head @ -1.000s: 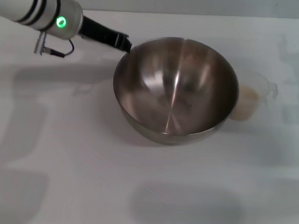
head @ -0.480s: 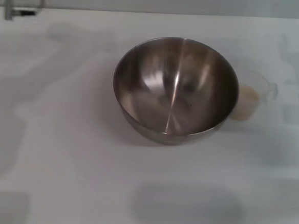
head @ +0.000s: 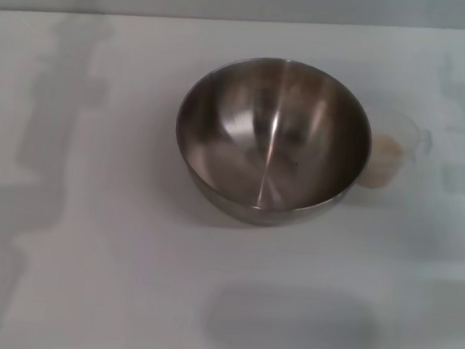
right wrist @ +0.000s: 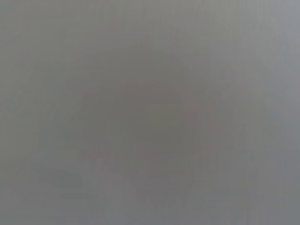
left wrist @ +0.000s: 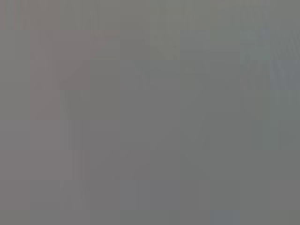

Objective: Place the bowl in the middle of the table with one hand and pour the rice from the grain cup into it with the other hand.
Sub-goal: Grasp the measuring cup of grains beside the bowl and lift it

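Grey wall strip along far edge; soft grey shadows over pale surface; both wrist views blank grey

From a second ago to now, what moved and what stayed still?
The left arm moved away from the bowl's rim, pulled back toward the far left corner of the table, and is now out of sight. The bowl stayed where it was, with nothing in it. The cup stayed close on its right side, rice inside. The right arm never showed.

soft even light, faint shadows on the table; wrist views blank grey.
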